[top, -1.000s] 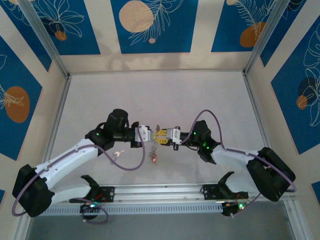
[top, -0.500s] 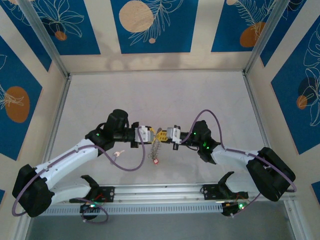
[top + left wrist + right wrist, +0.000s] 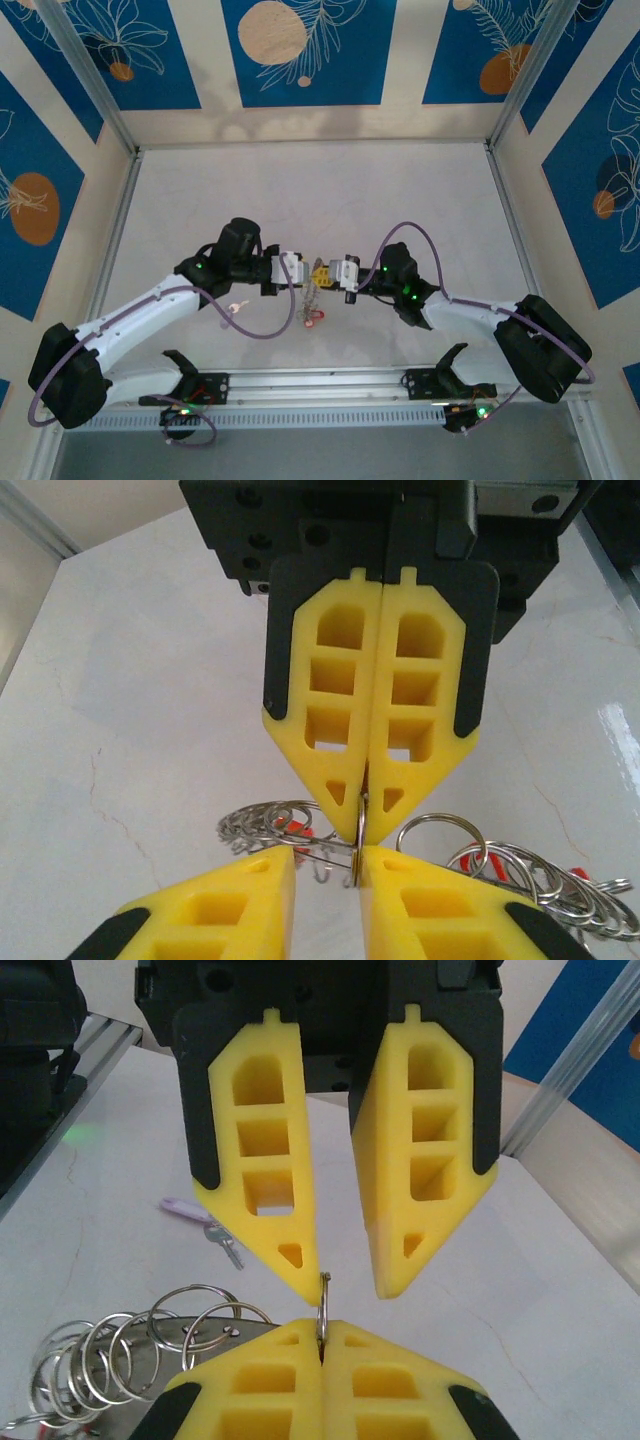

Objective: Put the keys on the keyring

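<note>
My right gripper (image 3: 320,1326) is shut on the edge of the keyring (image 3: 322,1302), a thin silvery ring seen edge-on. Facing it tip to tip, my left gripper (image 3: 327,856) is open, and the keyring (image 3: 359,830) rests against the inner face of one finger. In the top view both grippers meet at mid-table, with linked rings (image 3: 312,293) hanging below them. Red-headed keys (image 3: 298,830) hang among those rings, and one red head (image 3: 310,318) dangles lowest. A whitish-pink key (image 3: 190,1209) lies apart on the table (image 3: 400,200), left of the grippers.
An aluminium rail (image 3: 320,381) runs along the near edge by the arm bases. Metal frame posts (image 3: 110,120) and patterned walls close in the white table on three sides. Purple cables (image 3: 262,335) loop beside each arm.
The left gripper, shut a second ago, has opened. The right gripper has closed onto the ring. Both grippers sank slightly.
</note>
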`<state>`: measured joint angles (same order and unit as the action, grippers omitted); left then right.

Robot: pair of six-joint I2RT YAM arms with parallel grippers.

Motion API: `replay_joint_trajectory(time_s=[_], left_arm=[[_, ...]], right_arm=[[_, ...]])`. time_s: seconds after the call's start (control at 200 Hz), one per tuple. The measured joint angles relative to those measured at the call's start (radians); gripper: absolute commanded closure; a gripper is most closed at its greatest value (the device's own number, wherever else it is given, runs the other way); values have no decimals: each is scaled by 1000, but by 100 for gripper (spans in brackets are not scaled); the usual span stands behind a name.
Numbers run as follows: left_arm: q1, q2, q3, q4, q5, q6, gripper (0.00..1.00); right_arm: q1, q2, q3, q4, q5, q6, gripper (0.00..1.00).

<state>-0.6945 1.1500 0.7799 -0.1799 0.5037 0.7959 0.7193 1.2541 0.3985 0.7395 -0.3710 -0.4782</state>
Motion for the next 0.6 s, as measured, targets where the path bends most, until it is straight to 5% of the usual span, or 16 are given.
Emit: replay_joint_trajectory(time_s=[0.6], left_arm=[[-3, 31, 1, 13, -9, 12, 80]], right_arm=[[6, 9, 4, 0, 34, 18, 100]])
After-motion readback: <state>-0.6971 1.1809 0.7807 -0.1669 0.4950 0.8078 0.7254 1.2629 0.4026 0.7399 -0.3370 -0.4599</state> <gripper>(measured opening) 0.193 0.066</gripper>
